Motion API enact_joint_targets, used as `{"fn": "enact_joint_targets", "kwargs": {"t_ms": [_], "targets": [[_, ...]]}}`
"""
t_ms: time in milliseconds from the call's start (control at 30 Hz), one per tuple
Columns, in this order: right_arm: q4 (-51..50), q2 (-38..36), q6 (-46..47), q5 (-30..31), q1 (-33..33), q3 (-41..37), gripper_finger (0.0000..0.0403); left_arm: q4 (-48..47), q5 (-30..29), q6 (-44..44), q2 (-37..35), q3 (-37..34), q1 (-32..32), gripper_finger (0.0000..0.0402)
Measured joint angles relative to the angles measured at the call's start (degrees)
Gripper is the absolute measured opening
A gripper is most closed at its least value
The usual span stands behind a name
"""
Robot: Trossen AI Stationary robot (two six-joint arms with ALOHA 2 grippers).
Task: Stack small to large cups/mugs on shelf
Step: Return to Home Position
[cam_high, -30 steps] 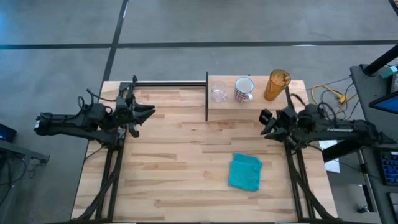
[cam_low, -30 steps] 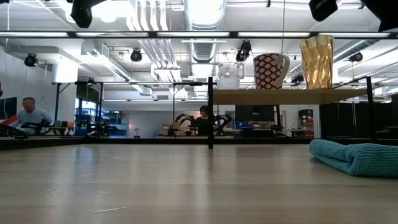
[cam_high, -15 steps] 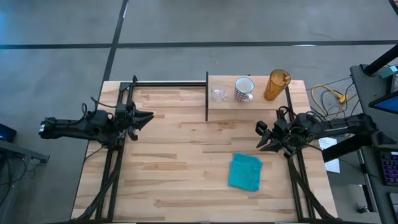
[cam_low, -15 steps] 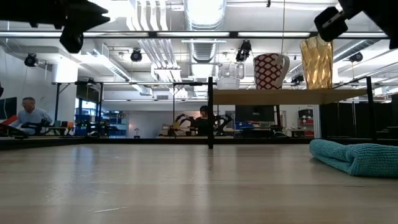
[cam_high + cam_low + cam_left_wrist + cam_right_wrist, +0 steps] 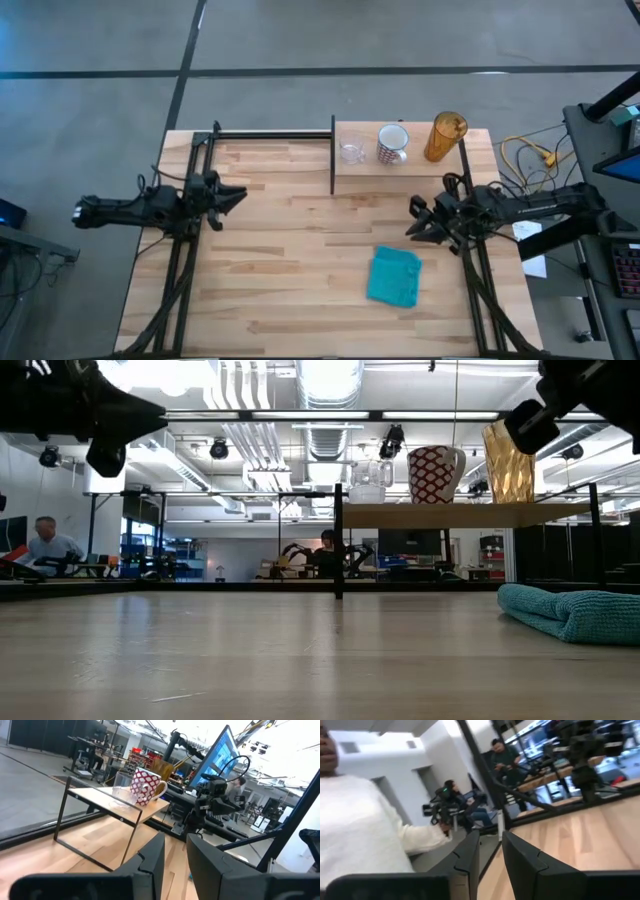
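The table [image 5: 300, 310] is observed with the shelf [image 5: 400, 182] set at its far edge, right of centre. The left gripper [image 5: 232, 193] is held above the left side of the table, its fingers narrowly parted with nothing between them. The right gripper [image 5: 413, 222] is held above the right side, near of the shelf and apart from it, its fingers likewise narrowly parted and empty. A teal cloth [image 5: 394, 276] is laid on the table, near of the shelf. On the shelf, upright in one row, are found the amber tumbler [image 5: 445, 137] at right, the speckled mug [image 5: 392, 145] in the middle, and the clear glass cup [image 5: 351, 152] at left.
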Motion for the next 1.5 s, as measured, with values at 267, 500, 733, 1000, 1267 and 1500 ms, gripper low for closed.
{"fn": "enact_joint_targets", "kwargs": {"t_ms": [267, 500, 733, 1000, 1267, 1500], "targets": [[-0.2, 0.0, 1.8, 2.5, 0.0, -0.6, 0.0073, -1.9, 0.0, -0.1, -3.4, -3.5, 0.0, 0.0067], [-0.2, 0.0, 5.3, 3.5, 0.0, -3.9, 0.0081, -9.3, 0.4, -0.2, -4.9, -3.5, 0.0, 0.0067], [-1.8, 0.0, 9.4, 8.5, 0.0, -6.4, 0.0075, -14.7, 0.4, -0.2, -6.5, -3.2, 0.0, 0.0067], [-1.3, 0.0, 9.3, 8.4, 0.0, -6.4, 0.0077, -15.5, -3.3, 0.0, -6.4, -3.3, 0.0, 0.0067], [-1.4, 0.0, 9.1, 8.4, 0.0, -6.3, 0.0080, -3.2, -3.0, 2.2, -6.2, -7.2, 0.0, 0.0067], [-1.4, 0.0, 9.6, 8.4, 0.0, -6.3, 0.0073, 1.6, 1.2, 4.6, -4.7, -9.0, 0.0, 0.0067]]}}
